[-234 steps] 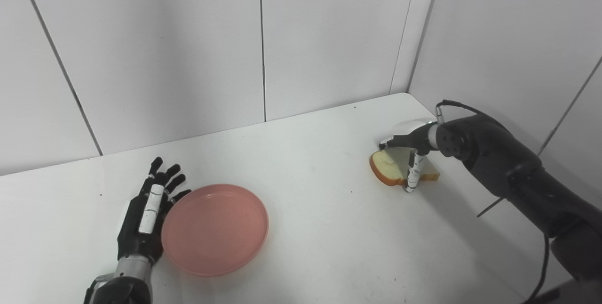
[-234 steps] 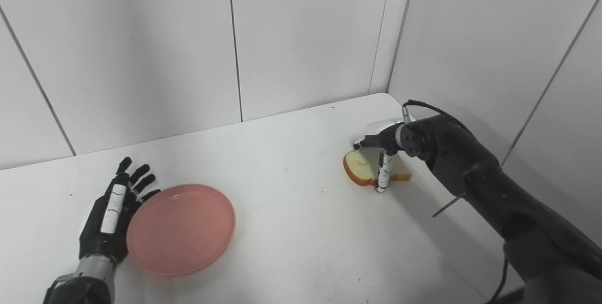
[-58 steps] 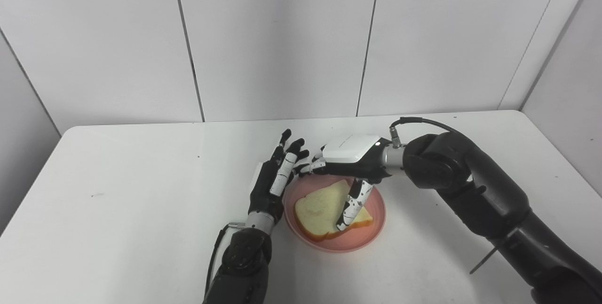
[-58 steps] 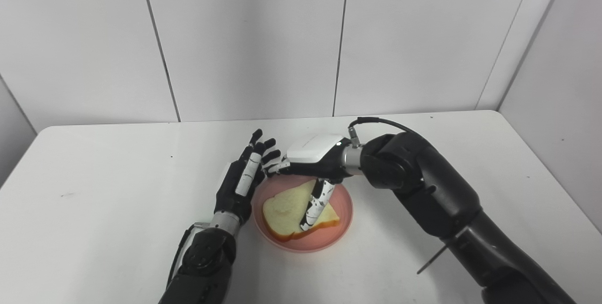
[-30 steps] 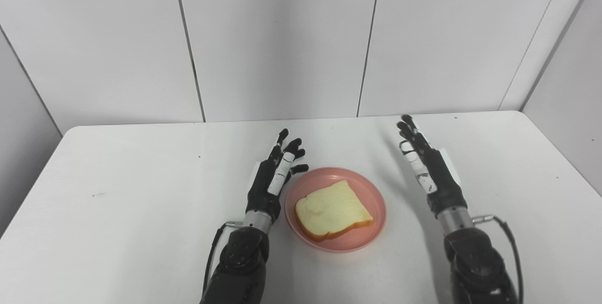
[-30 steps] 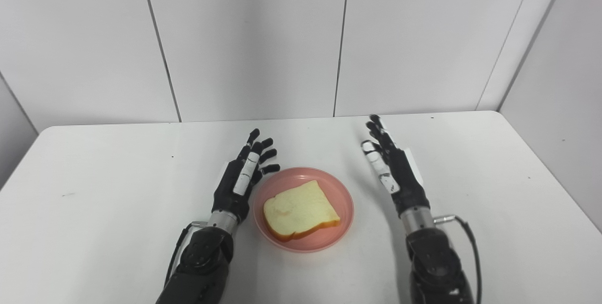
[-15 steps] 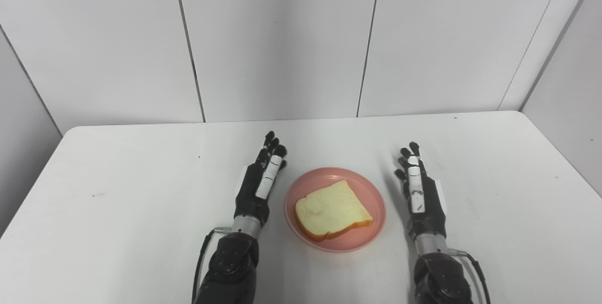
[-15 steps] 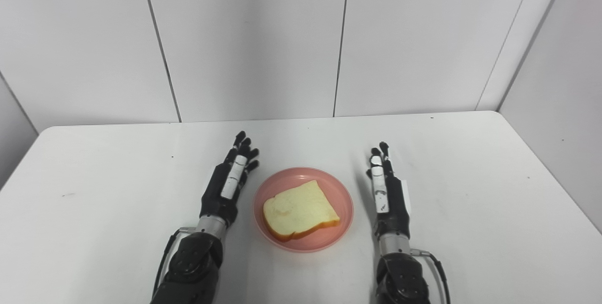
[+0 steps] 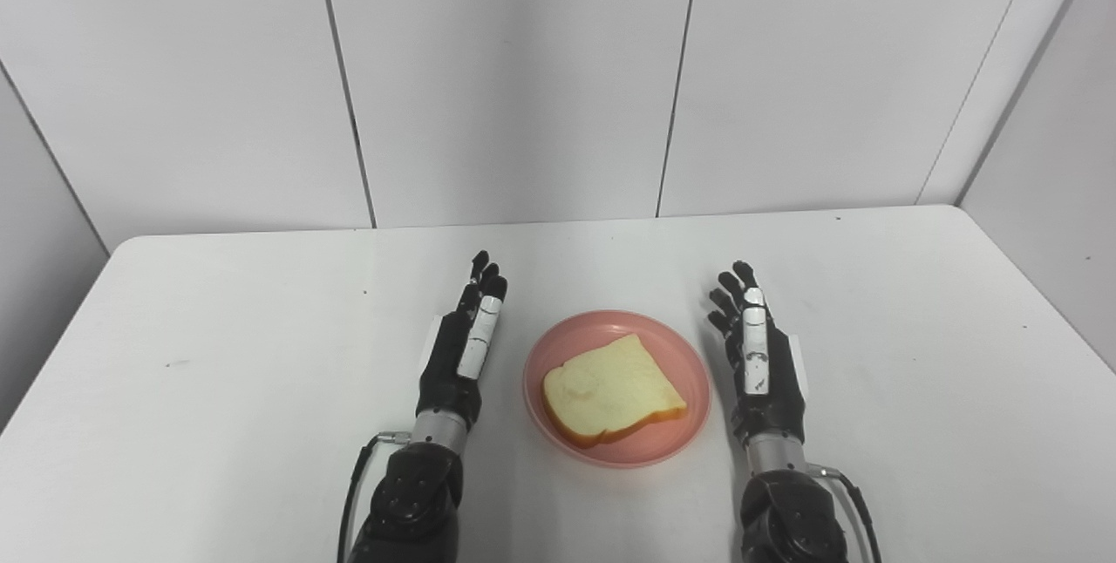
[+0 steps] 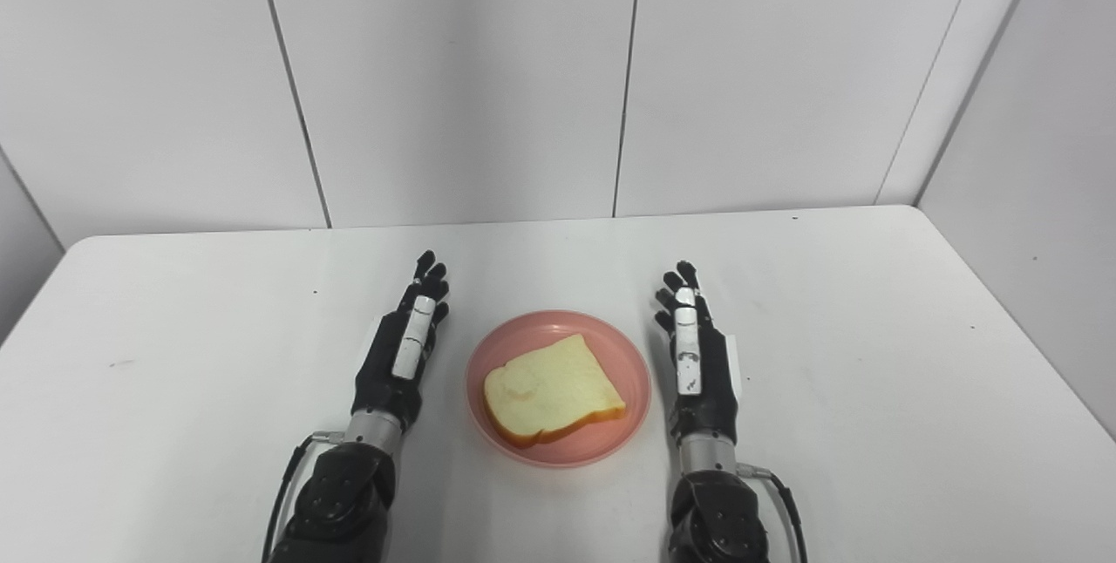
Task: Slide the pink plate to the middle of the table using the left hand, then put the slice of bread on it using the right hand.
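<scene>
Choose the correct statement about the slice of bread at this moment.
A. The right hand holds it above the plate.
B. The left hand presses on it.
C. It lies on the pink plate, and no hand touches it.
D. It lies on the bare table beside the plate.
C. The slice of bread lies flat on the pink plate, while the left hand and the right hand stay open at either side, apart from it.

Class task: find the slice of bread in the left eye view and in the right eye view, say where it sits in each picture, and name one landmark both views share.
Left eye view: the slice of bread lies on the pink plate, just right of centre, lower half.
Right eye view: the bread sits about at centre, lower half.
Shared landmark: the plate lies between the left hand and right hand.
</scene>
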Controlling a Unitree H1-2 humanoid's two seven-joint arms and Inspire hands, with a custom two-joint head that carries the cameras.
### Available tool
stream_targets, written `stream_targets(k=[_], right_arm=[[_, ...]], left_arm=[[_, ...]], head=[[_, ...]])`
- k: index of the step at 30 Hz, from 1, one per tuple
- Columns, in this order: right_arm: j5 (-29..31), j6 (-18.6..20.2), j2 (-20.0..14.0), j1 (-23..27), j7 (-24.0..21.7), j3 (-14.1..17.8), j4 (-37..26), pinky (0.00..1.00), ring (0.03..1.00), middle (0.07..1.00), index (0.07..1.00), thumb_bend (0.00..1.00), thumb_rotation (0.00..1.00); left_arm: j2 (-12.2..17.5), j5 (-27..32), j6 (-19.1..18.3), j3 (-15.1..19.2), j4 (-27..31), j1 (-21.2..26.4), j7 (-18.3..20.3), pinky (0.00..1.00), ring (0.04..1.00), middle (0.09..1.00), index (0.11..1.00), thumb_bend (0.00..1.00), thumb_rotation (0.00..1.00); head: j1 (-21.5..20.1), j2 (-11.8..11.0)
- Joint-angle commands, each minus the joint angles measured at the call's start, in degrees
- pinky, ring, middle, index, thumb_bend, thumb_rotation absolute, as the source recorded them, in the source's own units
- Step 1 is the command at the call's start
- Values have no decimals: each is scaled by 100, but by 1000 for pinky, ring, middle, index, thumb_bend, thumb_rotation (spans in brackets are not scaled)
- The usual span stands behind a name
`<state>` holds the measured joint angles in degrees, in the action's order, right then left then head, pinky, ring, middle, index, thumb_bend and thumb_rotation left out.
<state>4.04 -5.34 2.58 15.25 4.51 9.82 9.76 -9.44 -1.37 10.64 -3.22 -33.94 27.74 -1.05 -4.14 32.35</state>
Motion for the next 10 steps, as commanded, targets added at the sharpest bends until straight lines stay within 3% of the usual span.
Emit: stream_targets(k=[1,10], right_arm=[[63,-259,11,-117,-5,-25,130,892,883,897,896,797,998],[185,-264,-140,-178,-71,-27,249,888,884,894,885,840,971]], left_arm=[[-35,-76,-26,-8,-89,-317,-127,1000,1000,1000,1000,801,904],[-187,28,21,59,-35,-377,-273,1000,1000,1000,1000,799,901]], head=[[73,-11],[345,-43]])
